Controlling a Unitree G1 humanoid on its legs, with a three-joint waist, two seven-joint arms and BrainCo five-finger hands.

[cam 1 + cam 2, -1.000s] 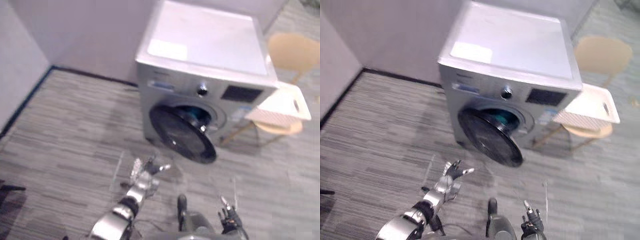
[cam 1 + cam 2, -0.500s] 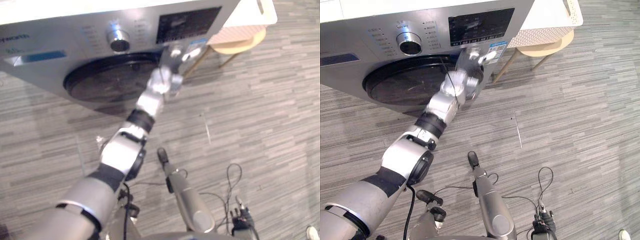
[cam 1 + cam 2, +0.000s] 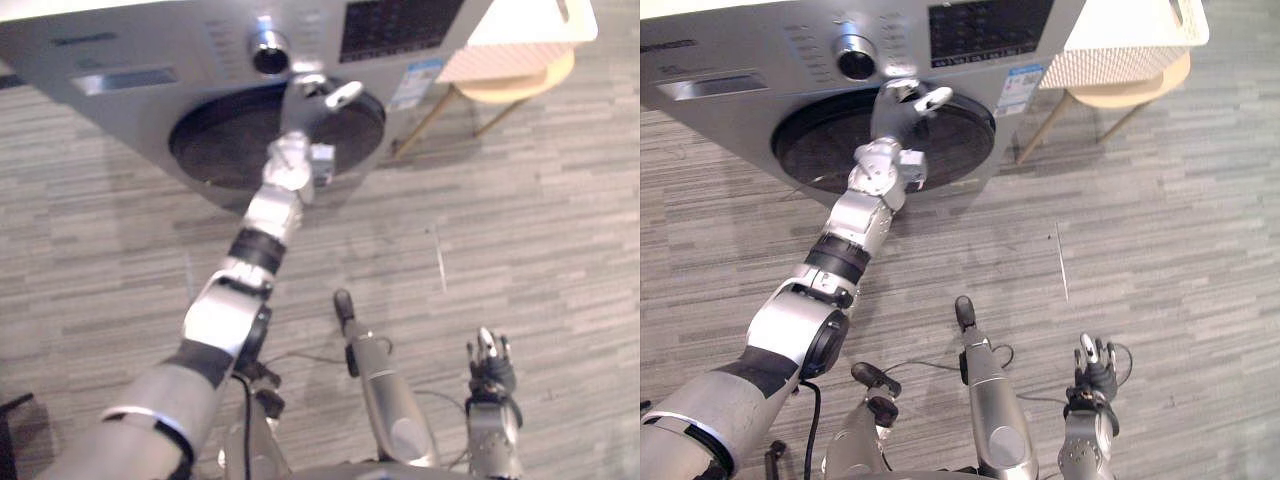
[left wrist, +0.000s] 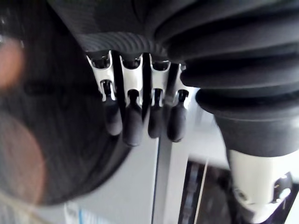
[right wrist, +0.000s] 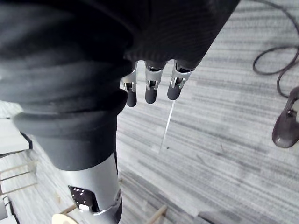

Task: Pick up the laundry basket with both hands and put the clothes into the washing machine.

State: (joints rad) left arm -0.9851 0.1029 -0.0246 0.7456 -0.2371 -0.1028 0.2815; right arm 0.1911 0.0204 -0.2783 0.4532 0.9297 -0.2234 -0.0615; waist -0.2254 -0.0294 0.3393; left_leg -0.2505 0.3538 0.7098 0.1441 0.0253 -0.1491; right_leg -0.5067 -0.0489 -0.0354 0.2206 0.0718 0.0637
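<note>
The silver washing machine (image 3: 120, 85) stands at the top of the eye views. Its dark round door (image 3: 215, 150) looks closed against the front. My left hand (image 3: 292, 158) reaches up to the door's upper part, with straight fingers (image 4: 133, 126) resting on the dark glass near the rim and holding nothing. The white laundry basket (image 3: 535, 25) sits on a round wooden stool (image 3: 520, 85) to the right of the machine; its inside is hidden. My right hand (image 3: 490, 368) hangs low over the floor with relaxed fingers (image 5: 149, 95), far from the basket.
Grey striped carpet (image 3: 560, 230) covers the floor in front of the machine and the stool. The stool's thin legs (image 3: 425, 125) splay out beside the machine's right corner.
The camera has moved closer to the machine. A second ago the door stood open and my left hand was low. Since half a second ago the hand slid from the door's right rim towards its middle.
</note>
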